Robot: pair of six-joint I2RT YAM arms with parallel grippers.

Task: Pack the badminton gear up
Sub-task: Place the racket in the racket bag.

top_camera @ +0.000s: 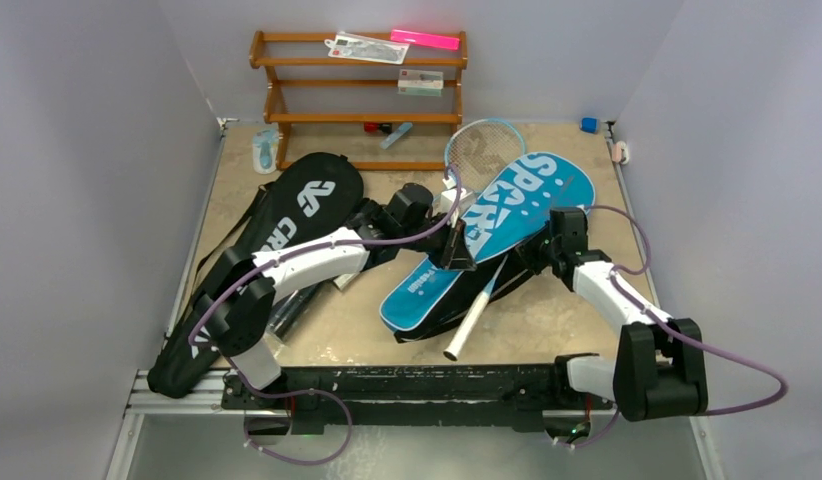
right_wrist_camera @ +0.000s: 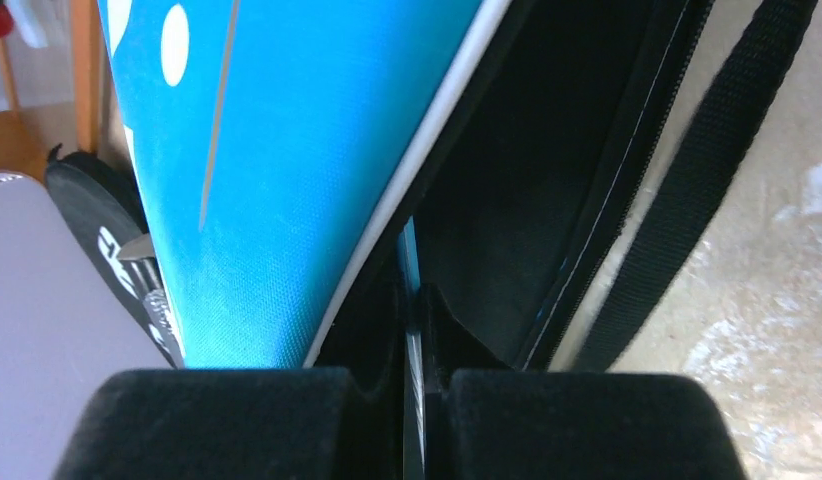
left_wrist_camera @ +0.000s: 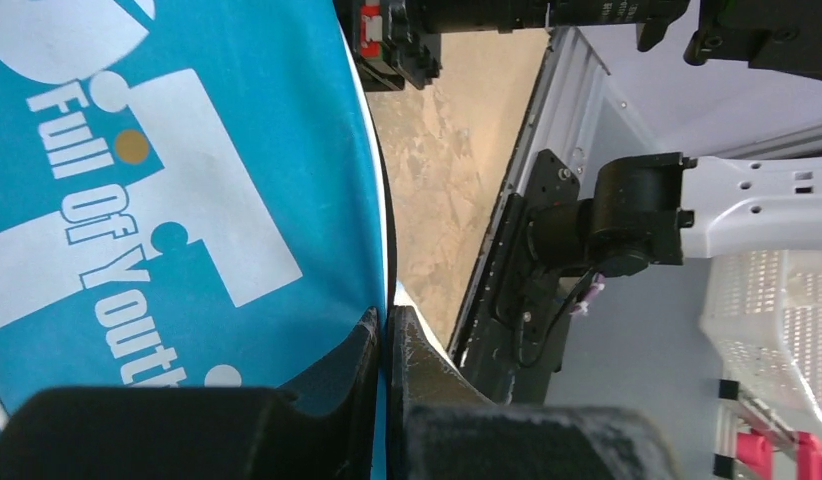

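Observation:
The blue "SPORT" racket cover [top_camera: 507, 215] lies slanted mid-table, its top flap raised. A white racket handle [top_camera: 474, 318] sticks out of its open front side. A light-blue racket head [top_camera: 482, 148] shows behind its far end. My left gripper [top_camera: 455, 255] [left_wrist_camera: 387, 315] is shut on the cover's blue top flap [left_wrist_camera: 187, 180] at its long front edge. My right gripper [top_camera: 543, 250] [right_wrist_camera: 412, 290] is shut on the thin blue shaft of the white-handled racket, inside the open cover [right_wrist_camera: 287, 170]. The black "CROSSWAY" cover [top_camera: 257, 250] lies at the left. A long black tube [top_camera: 299, 303] is partly hidden under my left arm. No shuttlecock shows clearly.
The brown wooden rack [top_camera: 357, 118] stands at the back wall with a pink bar [top_camera: 425, 40] and clear packets [top_camera: 367, 47] on it. A pale blue item [top_camera: 265, 150] lies left of the rack. A black strap [right_wrist_camera: 687, 180] trails on the table beside the cover.

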